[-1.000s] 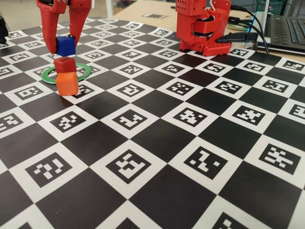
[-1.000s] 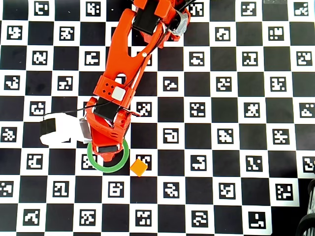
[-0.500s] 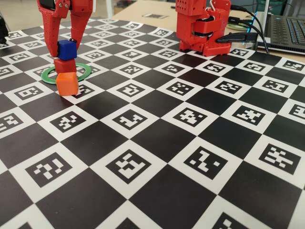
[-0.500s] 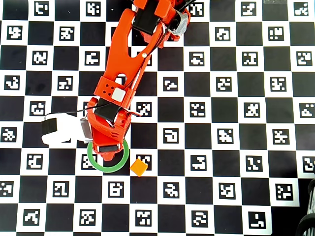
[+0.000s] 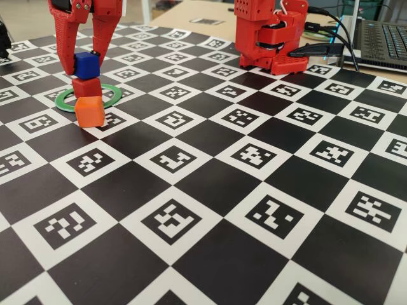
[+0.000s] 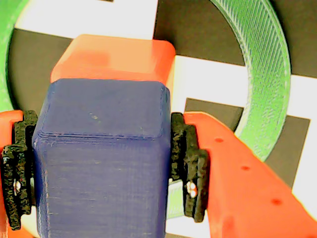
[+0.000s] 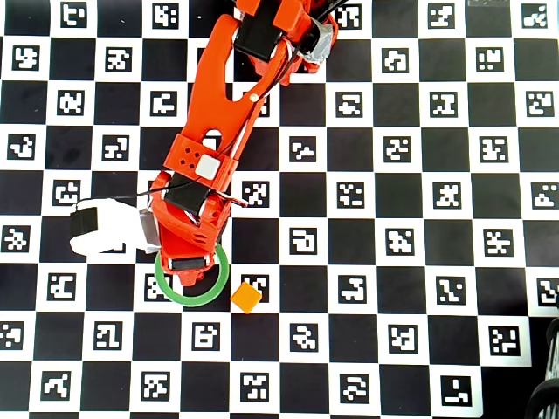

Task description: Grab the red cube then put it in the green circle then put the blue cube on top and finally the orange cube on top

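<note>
The red cube (image 5: 86, 87) sits inside the green circle (image 5: 112, 96) at the far left of the fixed view. The blue cube (image 5: 87, 65) rests on top of it, set slightly off. My red gripper (image 5: 84, 63) reaches down from above, shut on the blue cube, and its black pads (image 6: 187, 163) touch both side faces. The wrist view shows the blue cube (image 6: 101, 163) large, with the red cube (image 6: 114, 57) showing beyond it and the green circle (image 6: 262, 74) around them. The orange cube (image 5: 89, 111) stands just outside the ring, towards the camera. In the overhead view the arm hides both stacked cubes; the green circle (image 7: 194, 301) and orange cube (image 7: 246, 298) show.
The board is a black-and-white checker mat with printed markers (image 5: 172, 219). The arm's red base (image 5: 270, 38) stands at the back. A laptop (image 5: 381, 38) and cables (image 5: 331, 38) lie at the back right. A white camera mount (image 7: 105, 229) sticks out left of the gripper.
The gripper has come down with the blue cube, which hung above the red cube a second ago and now rests on it. The orange cube has not moved.
</note>
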